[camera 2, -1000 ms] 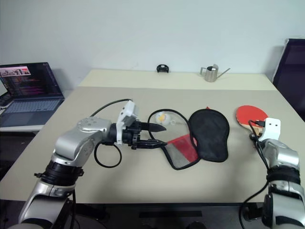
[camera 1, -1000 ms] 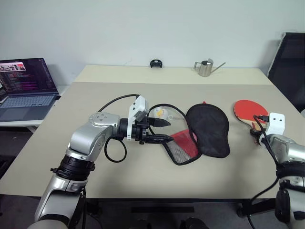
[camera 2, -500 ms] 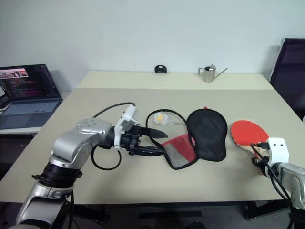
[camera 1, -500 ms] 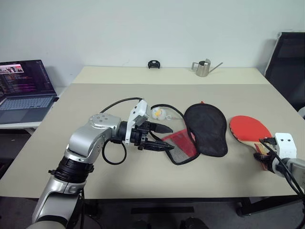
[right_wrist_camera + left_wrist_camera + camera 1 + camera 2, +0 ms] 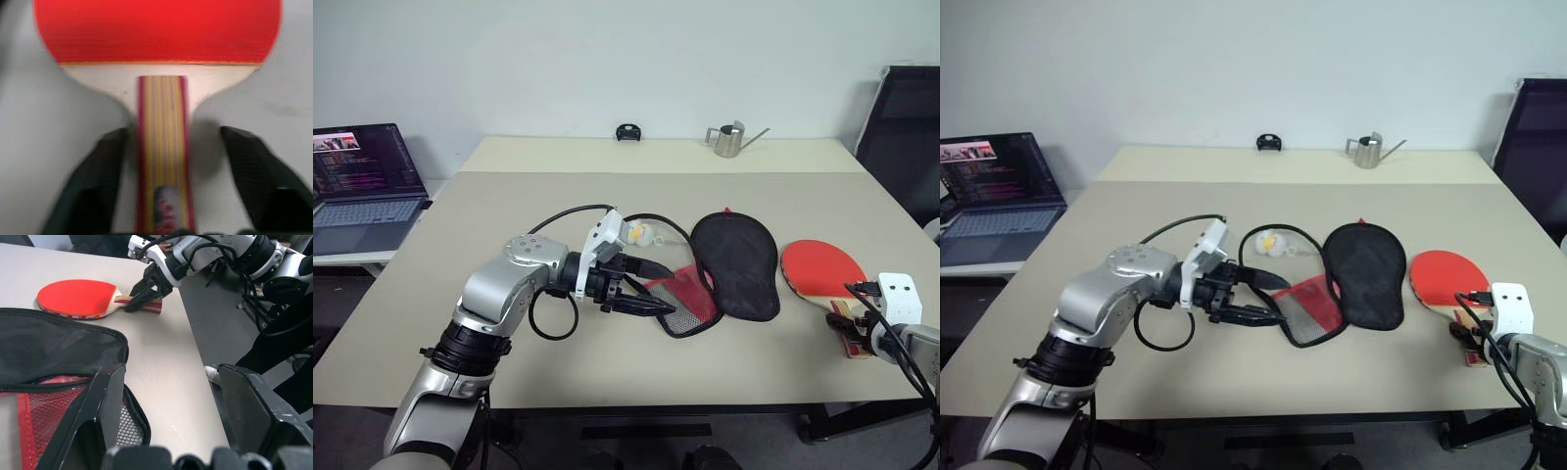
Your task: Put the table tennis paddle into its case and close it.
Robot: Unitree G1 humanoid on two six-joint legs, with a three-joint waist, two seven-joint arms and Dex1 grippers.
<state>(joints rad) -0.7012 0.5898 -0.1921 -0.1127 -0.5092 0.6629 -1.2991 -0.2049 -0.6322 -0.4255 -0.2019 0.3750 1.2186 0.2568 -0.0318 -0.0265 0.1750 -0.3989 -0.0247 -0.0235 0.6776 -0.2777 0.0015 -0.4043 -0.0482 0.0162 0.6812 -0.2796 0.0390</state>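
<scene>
The left arm bends across the table (image 5: 509, 196), and the left gripper (image 5: 651, 286) points toward 3 o'clock, fingers apart, around the near edge of the case (image 5: 729, 269). The case lies open at the table centre, black side up, its red mesh flap beside it. The right gripper (image 5: 139, 296) reaches to 10 o'clock; its fingers stand apart on both sides of the striped handle of the table tennis paddle (image 5: 818, 269), which lies flat at 3 o'clock of the case, red face up.

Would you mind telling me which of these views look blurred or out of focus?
Right wrist view: the paddle and the right pincer are soft, smeared. Left wrist view: the left pincer's fingers are slightly soft, the case crisp. Both eye views: sharp, evenly lit.
</scene>
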